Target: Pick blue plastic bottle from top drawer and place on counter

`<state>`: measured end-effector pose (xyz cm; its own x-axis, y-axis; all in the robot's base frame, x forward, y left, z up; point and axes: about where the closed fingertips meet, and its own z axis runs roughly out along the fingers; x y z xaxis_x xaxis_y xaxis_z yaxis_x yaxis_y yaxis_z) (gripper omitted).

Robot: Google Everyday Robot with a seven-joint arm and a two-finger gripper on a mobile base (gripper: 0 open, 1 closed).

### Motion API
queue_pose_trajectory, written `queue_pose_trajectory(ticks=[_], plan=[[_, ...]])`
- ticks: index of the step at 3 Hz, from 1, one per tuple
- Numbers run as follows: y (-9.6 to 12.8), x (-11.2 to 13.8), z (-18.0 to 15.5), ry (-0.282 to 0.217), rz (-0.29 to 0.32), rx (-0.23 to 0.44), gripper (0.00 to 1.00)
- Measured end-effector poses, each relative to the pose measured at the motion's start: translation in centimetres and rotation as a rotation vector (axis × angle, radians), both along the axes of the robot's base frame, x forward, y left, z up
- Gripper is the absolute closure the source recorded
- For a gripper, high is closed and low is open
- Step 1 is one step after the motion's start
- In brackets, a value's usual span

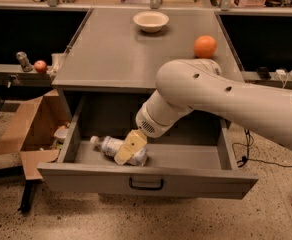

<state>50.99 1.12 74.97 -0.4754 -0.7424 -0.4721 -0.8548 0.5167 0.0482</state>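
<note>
The top drawer (86,176) of a grey cabinet stands pulled fully out, opening its shallow tray to reach from above. The blue plastic bottle (107,145) lies on its side on the drawer floor, in the half toward 9 o'clock. Its white cap points to about 10 o'clock and its labelled body runs toward 4 o'clock.

The robot's white arm (226,94) enters from 3 o'clock and bends down past the cabinet's front edge. That angle looks chosen to clear the counter (111,59) overhang and come at the bottle from its open side. The tan gripper (129,148) sits low inside the drawer, directly over the bottle's middle and covering part of the label. Whether it is parted or clamped on the bottle cannot be told from this angle. The bottle rests flat on the drawer floor, so nothing has been lifted.

Taking the bottle across its middle rather than at the cap looks the sensible choice, since a round, light bottle lying down can roll or pivot if held near one end.

On the counter behind, a pale bowl (151,20) sits at 12 o'clock and an orange (205,46) at about 2 o'clock. The broad grey stretch toward 9 o'clock is bare, a likely spot for setting the bottle down. The lift must first bring the bottle out past the counter's front lip. An open cardboard box (26,129) stands on the floor at 9 o'clock of the cabinet.
</note>
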Motion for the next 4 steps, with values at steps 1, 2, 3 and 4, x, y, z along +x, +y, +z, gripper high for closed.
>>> queue_pose_trajectory(ticks=[1, 2, 3, 4], plan=[[0.1, 0.4, -0.8, -0.002, -0.027, -0.005, 0.0], [0.2, 1.9, -2.8, -0.019, -0.105, -0.036, 0.0], [0.0, 3.6, -4.5, -0.031, -0.212, -0.048, 0.0], [0.8, 5.4, -6.0, -0.008, -0.348, -0.019, 0.0]])
